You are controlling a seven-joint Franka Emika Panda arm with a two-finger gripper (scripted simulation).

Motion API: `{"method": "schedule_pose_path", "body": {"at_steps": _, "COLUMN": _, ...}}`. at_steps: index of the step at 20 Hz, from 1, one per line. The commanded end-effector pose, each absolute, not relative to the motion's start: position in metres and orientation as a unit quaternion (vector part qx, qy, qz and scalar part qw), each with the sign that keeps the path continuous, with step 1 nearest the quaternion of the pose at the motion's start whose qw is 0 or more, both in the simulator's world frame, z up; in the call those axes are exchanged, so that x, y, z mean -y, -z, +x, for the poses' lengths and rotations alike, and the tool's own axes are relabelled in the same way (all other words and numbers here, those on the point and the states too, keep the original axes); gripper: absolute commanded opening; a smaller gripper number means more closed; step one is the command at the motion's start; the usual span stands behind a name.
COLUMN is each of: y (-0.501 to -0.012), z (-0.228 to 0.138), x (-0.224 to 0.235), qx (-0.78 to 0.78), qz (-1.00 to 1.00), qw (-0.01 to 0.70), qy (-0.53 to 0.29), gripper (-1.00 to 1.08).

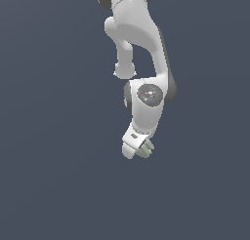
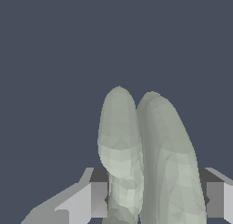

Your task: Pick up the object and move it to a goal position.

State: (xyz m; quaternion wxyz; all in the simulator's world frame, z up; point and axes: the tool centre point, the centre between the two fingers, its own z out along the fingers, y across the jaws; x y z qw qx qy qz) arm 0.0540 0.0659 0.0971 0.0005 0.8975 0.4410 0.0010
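The object (image 1: 146, 149) is a small pale grey-green lumpy item with rounded knobs, sitting at the tip of my white gripper (image 1: 138, 147) in the exterior view. In the wrist view the object (image 2: 154, 150) fills the space between the two grey fingers (image 2: 98, 199), with long rounded lobes sticking out past them. Both fingers press against its sides, so the gripper (image 2: 157, 201) is shut on it. The fingertips are hidden behind the hand in the exterior view. I cannot tell how high the object is above the surface.
The white arm (image 1: 139, 34) reaches down from the top of the exterior view. A plain dark blue-grey background (image 1: 49, 136) surrounds everything, with no other objects or marker in view.
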Motion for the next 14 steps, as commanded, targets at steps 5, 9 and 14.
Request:
{"method": "schedule_pose_path", "body": {"at_steps": 5, "y": -0.0957, "z": 0.0533, "x": -0.0668, "qx": -0.442, "qz": 0.897, "qw": 0.000, "qy": 0.000, "gripper": -1.00}}
{"method": "schedule_pose_path", "body": {"at_steps": 9, "y": -0.0964, "z": 0.0538, "x": -0.0662, "qx": -0.441, "qz": 0.897, "qw": 0.000, "qy": -0.001, "gripper": -1.00}}
{"method": "schedule_pose_path", "body": {"at_steps": 14, "y": -0.1008, "z": 0.0543, "x": -0.0620, "qx": -0.445, "qz": 0.895, "qw": 0.001, "qy": -0.004, "gripper": -1.00}}
